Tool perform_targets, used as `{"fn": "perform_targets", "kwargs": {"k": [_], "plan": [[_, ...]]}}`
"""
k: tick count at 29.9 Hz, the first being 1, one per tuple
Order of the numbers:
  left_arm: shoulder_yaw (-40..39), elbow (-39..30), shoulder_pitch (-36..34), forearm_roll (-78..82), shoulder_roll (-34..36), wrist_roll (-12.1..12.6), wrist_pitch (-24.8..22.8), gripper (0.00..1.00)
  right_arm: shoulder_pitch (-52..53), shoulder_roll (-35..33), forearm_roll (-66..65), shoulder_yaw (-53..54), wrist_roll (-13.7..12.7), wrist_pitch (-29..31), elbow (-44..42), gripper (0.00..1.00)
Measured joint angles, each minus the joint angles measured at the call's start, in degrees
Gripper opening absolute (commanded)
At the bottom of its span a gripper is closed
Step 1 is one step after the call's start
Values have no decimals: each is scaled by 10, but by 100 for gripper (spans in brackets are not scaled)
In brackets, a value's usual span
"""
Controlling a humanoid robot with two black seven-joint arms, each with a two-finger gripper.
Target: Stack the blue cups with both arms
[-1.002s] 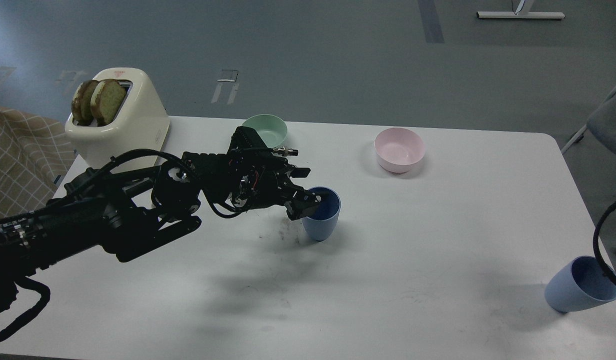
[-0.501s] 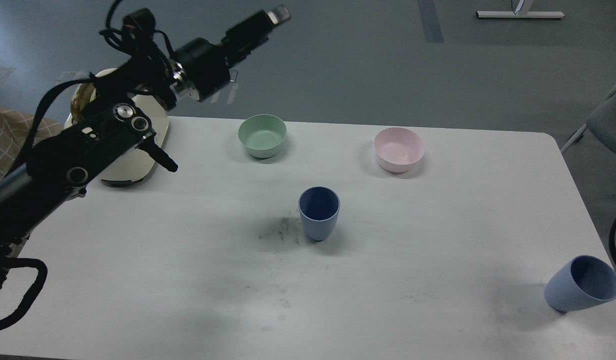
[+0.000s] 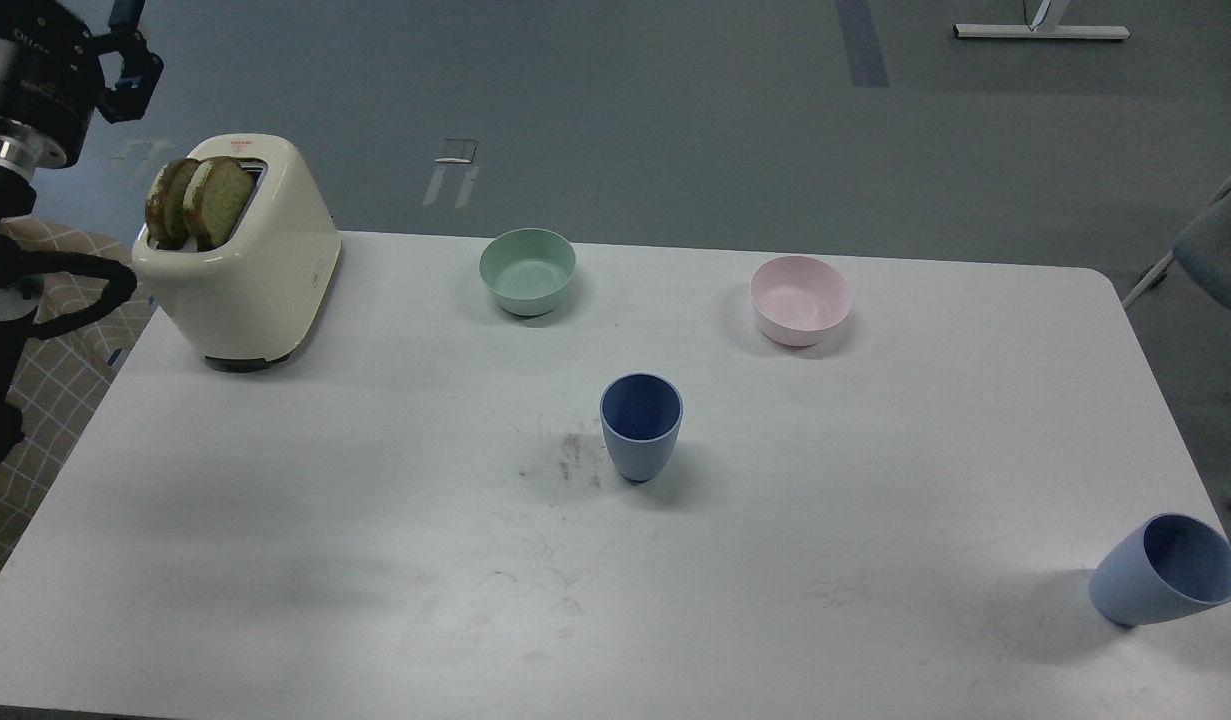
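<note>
Two blue cups are on the white table (image 3: 875,420). The centre cup (image 3: 641,427) stands upright in the middle of the table, mouth up, with nothing touching it. The right cup (image 3: 1165,570) sits at the near right corner, upright with its mouth facing up; its right side comes very close to the picture's edge, and whether it touches something there cannot be made out. The two are well apart. Just left of the centre cup the tabletop carries a patch of dark scuff marks (image 3: 565,465). Far of the centre cup are two bowls, one mint-green (image 3: 527,272) to the left and one pink (image 3: 800,300) to the right, both upright and apart from each other. At the far left corner stands one cream toaster (image 3: 245,270) with two slices of toast (image 3: 197,202) sticking up from its slots. Only the left arm (image 3: 20,120) shows, at the upper left edge beyond the toaster, high and clear of the table; it is cut off by the picture's top edge, so its gripper's state cannot be told. The right arm and its gripper are out of view. A checked cloth (image 3: 55,350) lies beside the table's left edge.
</note>
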Motion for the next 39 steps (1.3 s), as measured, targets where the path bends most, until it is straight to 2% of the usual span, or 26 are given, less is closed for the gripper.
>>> {"fn": "perform_targets", "kwargs": {"k": [6, 10, 17, 23, 39], "plan": [[-11, -6, 45, -30, -23, 1, -5, 97, -58, -89, -139, 1, 1, 0, 80, 100], [-12, -7, 51, -32, -34, -1, -1, 97, -93, -119, -232, 6, 1, 0, 122, 100], [-11, -22, 54, -32, -57, -2, 4, 97, -173, -121, -477, 9, 3, 0, 175, 100], [-11, -45, 58, -31, -59, -2, 16, 98, -285, -117, -611, 5, 5, 0, 219, 100], [-12, -72, 65, -31, -51, 3, 29, 97, -457, -126, -733, 4, 28, 0, 238, 95]]}}
